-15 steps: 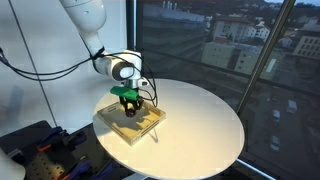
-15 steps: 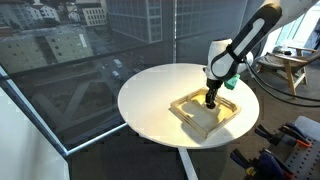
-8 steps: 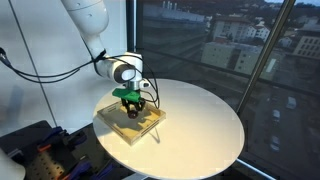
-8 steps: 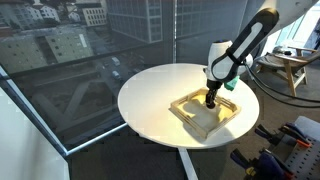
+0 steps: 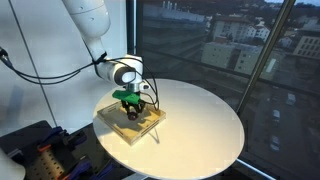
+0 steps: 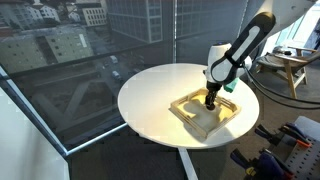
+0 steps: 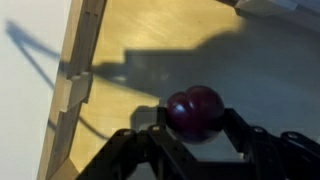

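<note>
my gripper point(image 7: 197, 124) pinched a dark red rounded piece point(image 7: 196, 104) between its fingers over the floor of the wooden tray point(image 7: 82, 55), which sat near the edge of the round white table point(image 6: 150, 95).

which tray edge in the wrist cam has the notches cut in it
The wooden edge down the left of the wrist view: it is stepped into blocks, and the edge at top right has a block jutting out too.

Glossy dark-red ball point(image 7: 194, 108) sits clamped in the pincer point(image 7: 196, 122) inside wooden tray point(image 7: 80, 75).
</note>
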You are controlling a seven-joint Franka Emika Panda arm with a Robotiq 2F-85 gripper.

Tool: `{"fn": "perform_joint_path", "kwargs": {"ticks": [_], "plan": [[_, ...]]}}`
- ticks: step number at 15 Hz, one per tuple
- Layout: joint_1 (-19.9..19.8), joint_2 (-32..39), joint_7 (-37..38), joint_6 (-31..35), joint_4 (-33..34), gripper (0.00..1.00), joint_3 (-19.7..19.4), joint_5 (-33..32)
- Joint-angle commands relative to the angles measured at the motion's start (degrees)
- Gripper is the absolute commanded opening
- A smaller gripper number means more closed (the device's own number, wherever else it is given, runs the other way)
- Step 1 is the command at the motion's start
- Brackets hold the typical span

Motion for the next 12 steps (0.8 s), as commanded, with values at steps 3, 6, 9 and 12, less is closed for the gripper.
{"fn": "perform_joint_path", "kwargs": {"ticks": [3,6,9,12], "plan": [[0.2,1.1,2.2,0.5,1.0,0.35,-0.4,-2.0],[0.2,1.2,2.3,0.5,1.1,0.44,-0.4,-2.0],[0.1,1.1,2.4,0.4,1.1,0.88,-0.4,-1.9],[0.1,1.0,2.4,0.4,1.1,1.00,-0.4,-1.9]]}}
